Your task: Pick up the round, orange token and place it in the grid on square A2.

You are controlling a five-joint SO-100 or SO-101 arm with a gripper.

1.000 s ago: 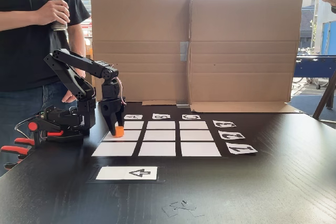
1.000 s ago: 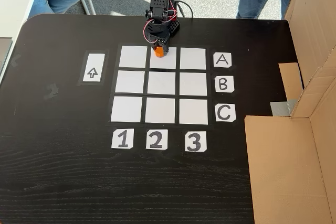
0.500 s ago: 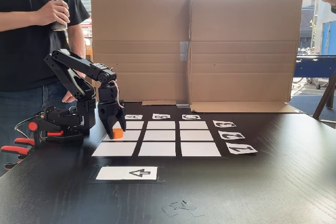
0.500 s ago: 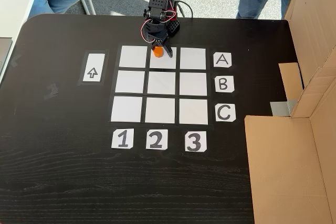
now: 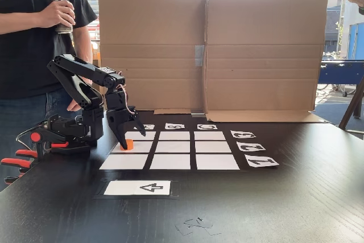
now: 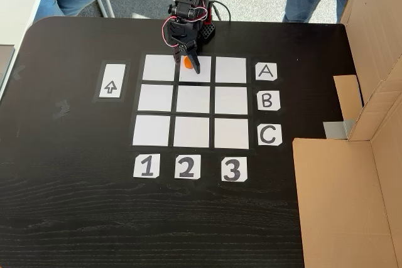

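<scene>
The round, orange token (image 5: 127, 144) (image 6: 187, 63) lies on square A2 (image 5: 136, 147) (image 6: 202, 76), near that cell's edge on the arm's side. The cell is the middle one of the column beside label A in the grid (image 5: 173, 162) (image 6: 193, 131). My black gripper (image 5: 131, 136) (image 6: 188, 61) hangs open just over the token. Its fingers are spread to either side, and nothing is held between them. In both fixed views the token is partly covered by the fingers.
A white card with a black arrow (image 5: 138, 187) (image 6: 111, 88) lies beside the grid. A tall cardboard wall (image 5: 227, 49) (image 6: 352, 186) stands behind the grid. A person (image 5: 28, 38) stands by the arm's base, and orange clamps (image 5: 17, 160) grip the table edge.
The gripper has opened and let go of the token, which now rests on the square. The wrist has turned slightly.
</scene>
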